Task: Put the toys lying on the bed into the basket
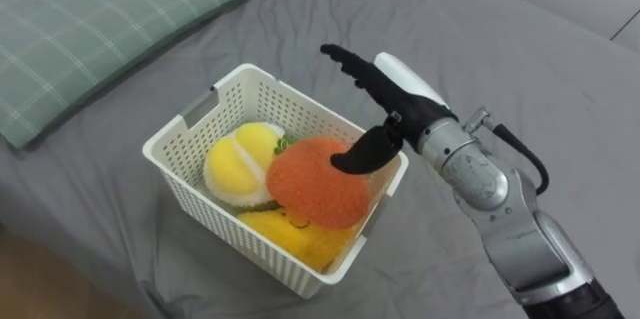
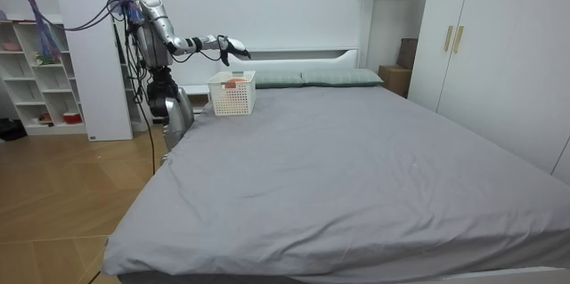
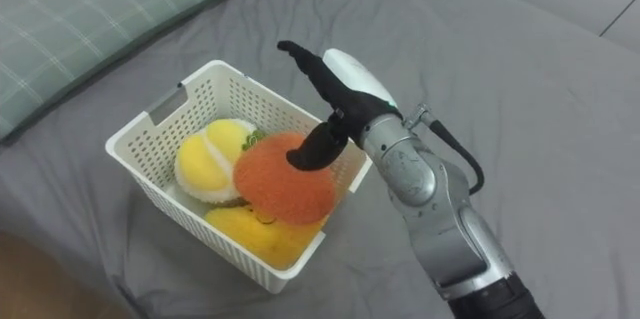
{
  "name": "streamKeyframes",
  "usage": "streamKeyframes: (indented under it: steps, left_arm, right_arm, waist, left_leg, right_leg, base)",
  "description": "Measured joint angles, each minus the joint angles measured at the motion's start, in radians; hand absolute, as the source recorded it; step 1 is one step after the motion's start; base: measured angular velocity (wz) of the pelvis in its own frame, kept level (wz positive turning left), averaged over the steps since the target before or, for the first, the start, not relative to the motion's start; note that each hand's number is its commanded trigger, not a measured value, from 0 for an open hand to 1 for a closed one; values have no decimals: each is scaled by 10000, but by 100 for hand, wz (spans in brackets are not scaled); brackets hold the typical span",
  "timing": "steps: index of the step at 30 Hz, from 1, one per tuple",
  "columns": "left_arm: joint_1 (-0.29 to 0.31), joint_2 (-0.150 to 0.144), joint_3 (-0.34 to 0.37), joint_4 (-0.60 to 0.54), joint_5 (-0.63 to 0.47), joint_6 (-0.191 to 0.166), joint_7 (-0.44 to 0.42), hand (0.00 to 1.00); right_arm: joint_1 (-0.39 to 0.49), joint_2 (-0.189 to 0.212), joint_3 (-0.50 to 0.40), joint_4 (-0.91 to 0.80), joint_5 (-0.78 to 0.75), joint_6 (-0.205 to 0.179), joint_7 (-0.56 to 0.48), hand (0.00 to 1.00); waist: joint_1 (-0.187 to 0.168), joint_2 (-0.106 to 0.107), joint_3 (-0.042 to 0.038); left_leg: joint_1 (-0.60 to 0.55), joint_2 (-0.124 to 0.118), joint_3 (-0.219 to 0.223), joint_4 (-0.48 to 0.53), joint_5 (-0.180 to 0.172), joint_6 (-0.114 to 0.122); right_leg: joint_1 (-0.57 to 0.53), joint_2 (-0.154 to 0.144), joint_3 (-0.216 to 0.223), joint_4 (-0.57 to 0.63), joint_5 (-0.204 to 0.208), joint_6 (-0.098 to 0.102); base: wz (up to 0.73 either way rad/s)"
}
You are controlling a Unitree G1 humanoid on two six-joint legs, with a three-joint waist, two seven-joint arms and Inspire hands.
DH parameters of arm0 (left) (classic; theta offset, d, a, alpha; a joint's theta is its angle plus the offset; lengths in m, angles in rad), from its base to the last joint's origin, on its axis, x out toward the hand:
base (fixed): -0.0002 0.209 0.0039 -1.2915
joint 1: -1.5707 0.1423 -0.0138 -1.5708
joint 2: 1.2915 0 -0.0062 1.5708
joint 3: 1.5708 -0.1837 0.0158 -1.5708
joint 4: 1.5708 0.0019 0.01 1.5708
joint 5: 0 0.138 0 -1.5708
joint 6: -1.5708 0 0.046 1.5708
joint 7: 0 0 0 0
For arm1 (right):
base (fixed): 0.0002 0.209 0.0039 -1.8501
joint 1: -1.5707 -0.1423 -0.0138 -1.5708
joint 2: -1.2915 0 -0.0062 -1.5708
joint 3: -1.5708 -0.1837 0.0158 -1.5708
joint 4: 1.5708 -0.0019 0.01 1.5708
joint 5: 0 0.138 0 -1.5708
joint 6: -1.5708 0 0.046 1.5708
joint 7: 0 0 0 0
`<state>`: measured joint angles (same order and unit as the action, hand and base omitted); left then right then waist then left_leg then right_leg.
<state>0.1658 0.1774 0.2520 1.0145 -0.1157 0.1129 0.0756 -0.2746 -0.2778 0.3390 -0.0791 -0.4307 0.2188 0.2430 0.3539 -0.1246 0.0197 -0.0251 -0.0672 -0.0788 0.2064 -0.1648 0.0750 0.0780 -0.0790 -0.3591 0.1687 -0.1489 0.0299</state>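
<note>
A white perforated basket [image 1: 185,174] [image 3: 140,159] stands on the grey bed [image 1: 480,49], near its edge. Inside lie a round orange plush toy [image 1: 315,184] [image 3: 280,184], a yellow-and-white plush [image 1: 240,164] [image 3: 205,164] and another yellow plush [image 1: 295,234] [image 3: 250,234] beneath them. My right hand [image 1: 385,109] [image 3: 335,94] hovers just above the basket's right rim and the orange toy, fingers straight and spread, thumb pointing down toward the toy, holding nothing. In the room view I stand at the bed's corner with that hand [image 2: 230,48] stretched over the basket [image 2: 232,93].
A green checked pillow [image 1: 90,29] lies at the upper left, close behind the basket. The grey sheet stretches wide to the right. White shelves [image 2: 40,70] stand behind me and wardrobes [image 2: 481,44] on the bed's far side.
</note>
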Motion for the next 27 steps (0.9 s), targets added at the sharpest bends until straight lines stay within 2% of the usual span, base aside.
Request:
streamKeyframes:
  steps: [5, 11, 14, 17, 20, 23, 24, 25, 26, 27]
  left_arm:
    - [-12, -1, -1, 3, 2, 1, -2, 0]
    - [16, -8, -61, 22, -107, -1, 6, 0]
    - [24, -16, -74, 23, -97, -12, 24, 0]
    - [20, -40, -17, 18, -103, -14, 45, 0]
    - [134, -49, -22, 20, -140, -126, 89, 0]
    - [496, -175, 106, 29, -105, -424, 89, 0]
    - [626, -225, 107, 29, -132, -504, 90, 0]
    - [778, -299, 123, 26, -101, -544, 90, 0]
    - [834, -342, 162, 28, -104, -566, 90, 0]
    - [912, -379, 206, 95, -114, -680, 90, 0]
  right_arm:
    - [0, -4, -68, 0, -80, 0, -2, 0]
    - [3, -32, -69, 1, 463, -63, -25, 0]
    - [11, -80, -148, 0, 1072, -184, -203, 0]
    - [176, -81, -787, -2, 1700, -357, -454, 0]
    - [731, -64, -1734, -10, 2911, -632, -1071, 0]
    - [1658, -68, -3055, -224, 4166, -1027, -1561, 0]
    - [2025, -66, -3567, -305, 4880, -1122, -1837, 0]
    - [2265, -66, -4061, -365, 5530, -1188, -2044, 0]
    - [2357, -55, -4319, -388, 5870, -1206, -2120, 0]
    - [2644, -45, -4866, -381, 6651, -1407, -2345, 0]
  waist:
    - [-4, 64, -1]
    - [-56, 157, 24]
    - [-315, 155, 15]
    - [-710, 120, -11]
    - [-1035, 178, -26]
    - [-1594, 363, -144]
    - [-1873, 494, -224]
    - [-2209, 578, -256]
    - [-2349, 659, -241]
    - [-2692, 742, -214]
  left_leg:
    - [13, 4, 55, 1, 2, 0]
    - [125, 27, 250, -6, 2, 1]
    - [129, 47, 365, -40, 0, 3]
    - [149, 67, 475, -36, -1, 11]
    - [396, 139, 838, -111, -12, 37]
    - [551, 195, 1192, -234, -43, 71]
    - [580, 199, 1311, -277, -59, 86]
    - [660, 202, 1472, -359, -64, 94]
    - [697, 206, 1530, -379, -68, 102]
    - [817, 219, 1661, -440, -73, 109]
  right_leg:
    - [-3, 0, 32, 0, 0, 0]
    - [-42, 28, 447, 0, 0, 0]
    - [-75, 35, 573, -1, 0, 0]
    - [-94, 32, 636, 6, 0, 0]
    - [-34, 72, 995, 3, 20, 12]
    - [-56, 85, 1180, 16, 62, 41]
    - [-100, 93, 1407, 22, 64, 44]
    - [-93, 102, 1561, 19, 67, 51]
    - [-84, 107, 1622, 17, 73, 61]
    - [-69, 117, 1697, 14, 77, 66]
  base:
    - [-3]
    - [-10]
    - [-10]
    - [-9]
    - [-33]
    - [-33]
    - [-37]
    - [-37]
    - [-37]
    - [-30]
